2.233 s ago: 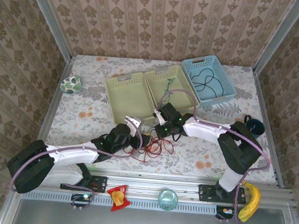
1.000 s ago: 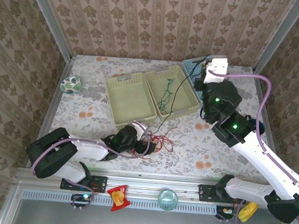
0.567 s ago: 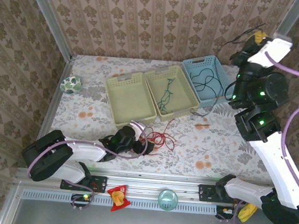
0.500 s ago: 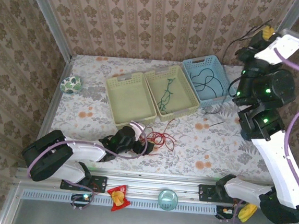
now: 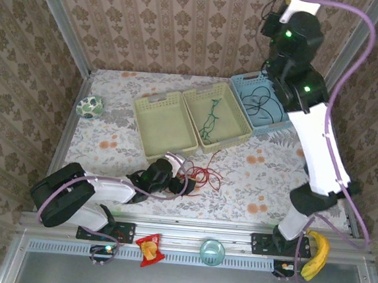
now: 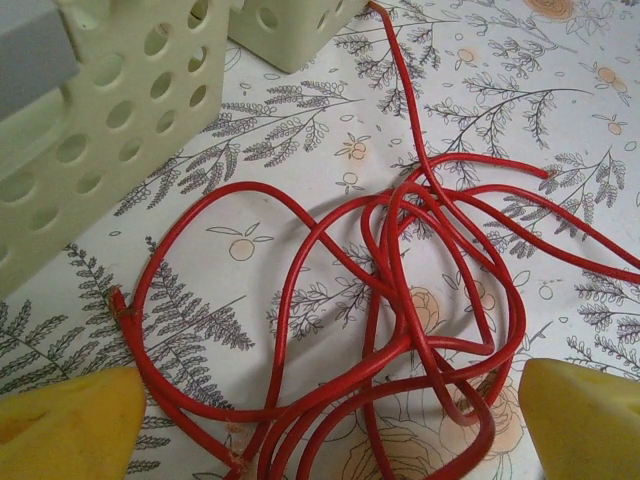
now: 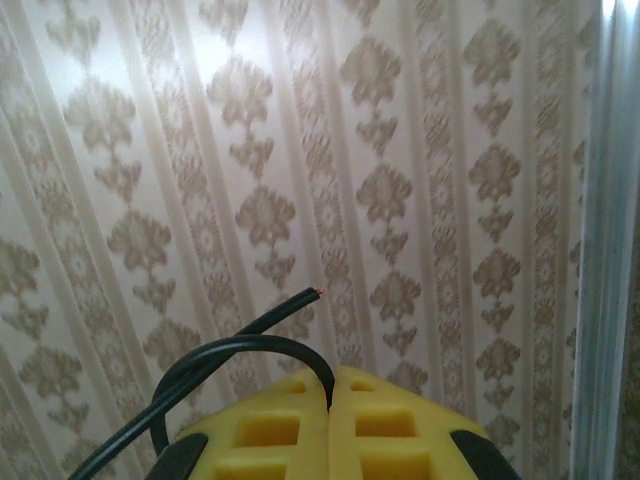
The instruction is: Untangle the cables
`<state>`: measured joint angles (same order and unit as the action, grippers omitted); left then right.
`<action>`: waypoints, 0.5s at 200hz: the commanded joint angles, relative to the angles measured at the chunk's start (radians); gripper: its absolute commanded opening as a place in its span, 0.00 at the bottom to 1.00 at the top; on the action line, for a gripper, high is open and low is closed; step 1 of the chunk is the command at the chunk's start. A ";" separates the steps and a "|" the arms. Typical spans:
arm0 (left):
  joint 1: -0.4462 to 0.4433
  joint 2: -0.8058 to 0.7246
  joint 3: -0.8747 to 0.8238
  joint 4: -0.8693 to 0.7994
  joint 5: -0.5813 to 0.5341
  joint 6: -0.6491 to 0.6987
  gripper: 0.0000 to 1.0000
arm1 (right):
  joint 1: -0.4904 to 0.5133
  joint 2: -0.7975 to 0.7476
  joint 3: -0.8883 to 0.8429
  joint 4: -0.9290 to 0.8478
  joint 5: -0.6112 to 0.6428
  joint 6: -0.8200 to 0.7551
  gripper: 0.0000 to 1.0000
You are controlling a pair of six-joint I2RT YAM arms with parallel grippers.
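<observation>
Right wrist view: the right claw (image 7: 330, 395) is clamped on the black cable (image 7: 240, 345) near its end, at frame bottom; it may slip free. At lower centre, the left claw (image 6: 330, 420) is spread wide over the red cable (image 6: 390, 250).

— First entry?
— Right gripper (image 7: 330, 385): yellow fingers pressed together, black cable (image 7: 255, 341) pinched in the seam.
— Cable's lie?
— Arches left; cut end points up-right. Behind: patterned wallpaper (image 7: 250, 150), metal post (image 7: 600, 200) at right.

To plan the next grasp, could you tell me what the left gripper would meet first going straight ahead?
Most likely the red cable: its loops lie on the table directly ahead of the open left gripper, though depth is unclear.
</observation>
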<state>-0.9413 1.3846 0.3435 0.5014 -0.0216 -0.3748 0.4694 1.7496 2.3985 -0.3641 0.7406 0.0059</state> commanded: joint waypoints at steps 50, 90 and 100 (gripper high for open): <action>0.001 0.019 0.026 -0.012 0.011 -0.013 0.96 | -0.047 0.307 0.335 0.013 0.000 -0.091 0.00; 0.001 0.038 0.039 -0.014 0.022 -0.011 0.96 | -0.104 0.377 0.395 0.133 0.035 -0.103 0.00; 0.000 0.045 0.041 -0.011 0.025 -0.011 0.96 | -0.116 0.380 0.397 0.161 0.032 -0.110 0.00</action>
<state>-0.9413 1.4097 0.3531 0.5011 -0.0170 -0.3748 0.3771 2.1242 2.7411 -0.3336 0.7376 -0.0681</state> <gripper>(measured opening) 0.964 0.042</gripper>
